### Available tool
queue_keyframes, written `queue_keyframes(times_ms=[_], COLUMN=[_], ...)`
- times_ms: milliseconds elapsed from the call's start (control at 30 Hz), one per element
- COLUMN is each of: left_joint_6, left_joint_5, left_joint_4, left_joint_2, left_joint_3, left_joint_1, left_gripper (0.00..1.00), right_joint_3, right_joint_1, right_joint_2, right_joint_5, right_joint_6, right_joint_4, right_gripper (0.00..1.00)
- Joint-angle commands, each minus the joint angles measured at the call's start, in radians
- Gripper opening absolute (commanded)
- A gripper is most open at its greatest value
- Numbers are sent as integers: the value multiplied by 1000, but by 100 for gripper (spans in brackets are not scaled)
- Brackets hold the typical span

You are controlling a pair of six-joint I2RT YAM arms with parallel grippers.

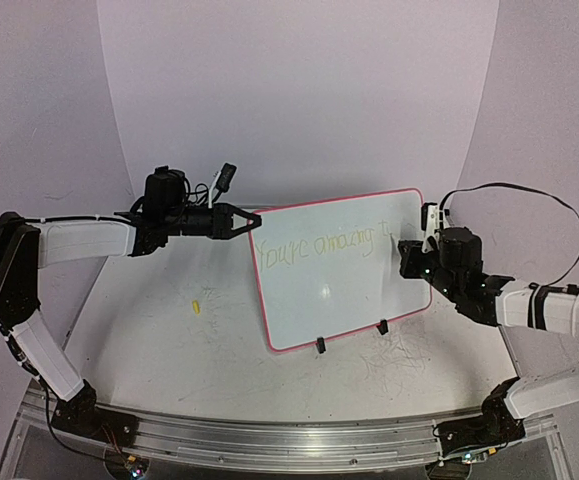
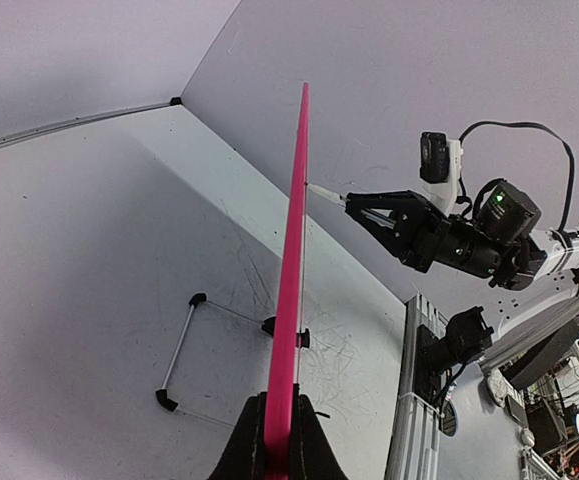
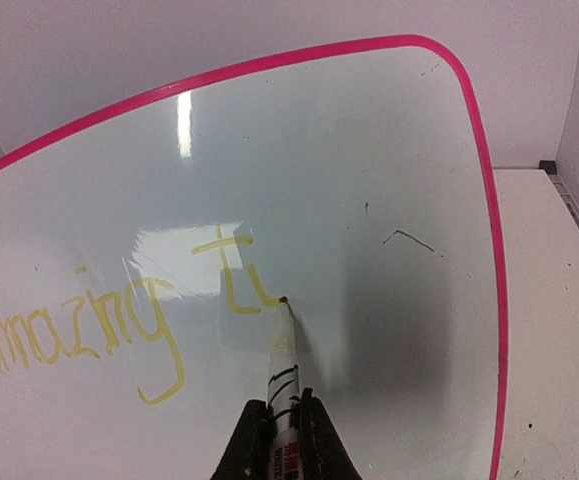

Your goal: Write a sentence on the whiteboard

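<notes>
White scuffed desk (image 1: 169, 340) is backed by lilac walls (image 1: 299, 90). On it, a pink-edged rectangular whiteboard (image 1: 339, 290) is clamped upright by the left pincer (image 1: 256, 222); a slim pale marker (image 3: 282, 350), gripped by the right pincer (image 3: 281, 412), touches the yellow handwritten sentence (image 1: 319, 245).

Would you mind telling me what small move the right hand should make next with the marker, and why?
Probably curl the tip of the thin white-bodied marker up and round to close the letter after the "t": the yellow handwritten sentence stops there, with the tip on the large white pink-edged whiteboard. The right hand is shut on the marker.
</notes>
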Motion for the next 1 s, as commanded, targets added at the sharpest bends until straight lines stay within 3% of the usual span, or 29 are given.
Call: queue_keyframes(times_ms=[0,567,700,867,967], left_joint_6=[40,43,43,46,45], left_joint_5=[-45,-42,-43,-45,-39], left_joint_4=[-53,-54,-54,-54,-55], left_joint_2=[-1,-1,-2,-5,-1], left_joint_3=[-1,1,0,-5,0], left_joint_1=[-5,-7,-8,-9,-9], left_gripper=[0,0,0,0,0], right_joint_3=[54,32,36,8,3], right_joint_1=[-7,-7,-7,-12,-64], right_joint_2=[19,26,20,-101,-106], right_joint_5=[56,-99,-61,19,-28], right_joint_6=[6,-27,-17,5,12], right_joint_4=[6,0,-21,-43,-53], right_gripper=[0,0,0,0,0])
